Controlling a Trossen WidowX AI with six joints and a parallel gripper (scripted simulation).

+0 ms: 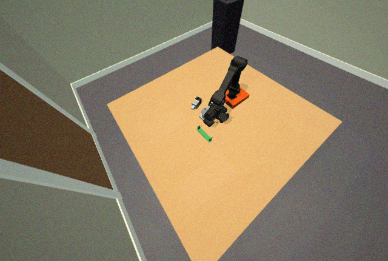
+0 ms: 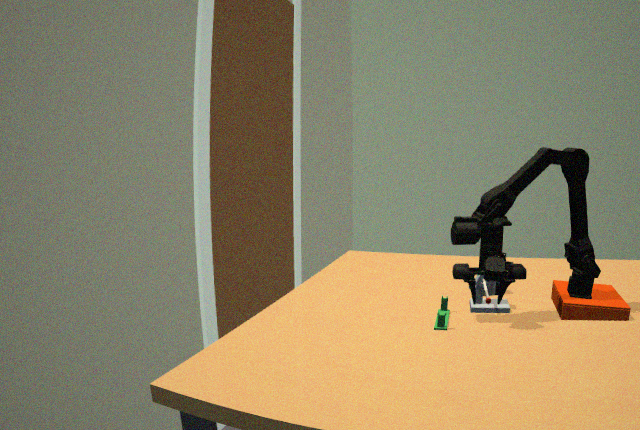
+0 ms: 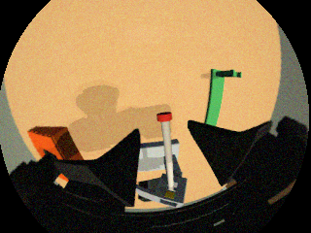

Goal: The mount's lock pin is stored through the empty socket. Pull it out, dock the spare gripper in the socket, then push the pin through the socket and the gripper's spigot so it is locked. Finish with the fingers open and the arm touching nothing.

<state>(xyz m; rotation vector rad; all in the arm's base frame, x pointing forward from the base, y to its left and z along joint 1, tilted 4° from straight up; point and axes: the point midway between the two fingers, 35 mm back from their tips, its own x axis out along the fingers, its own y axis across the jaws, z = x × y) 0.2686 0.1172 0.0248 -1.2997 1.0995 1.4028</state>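
The lock pin (image 1: 216, 122) (image 2: 485, 288) (image 3: 167, 146), white with a red head, slants out of the mount's socket. The mount (image 1: 202, 116) (image 2: 480, 307) (image 3: 155, 149) is grey with a pale base plate; the arm covers much of it in the top view. My gripper (image 2: 487, 302) (image 3: 163, 127) is open and low over the mount, with one finger on each side of the pin. Gaps show between the pin and both fingers in the wrist view. The spare gripper (image 1: 196, 103), pale with a black end, lies on the table beside the mount.
A green bracket (image 1: 204, 134) (image 2: 442, 320) (image 3: 215, 99) with an upright post at each end lies near the mount. The arm's orange base (image 1: 239, 98) (image 2: 594, 310) (image 3: 48, 142) is on the mount's other side. A black pillar (image 1: 226, 24) stands beyond the table corner.
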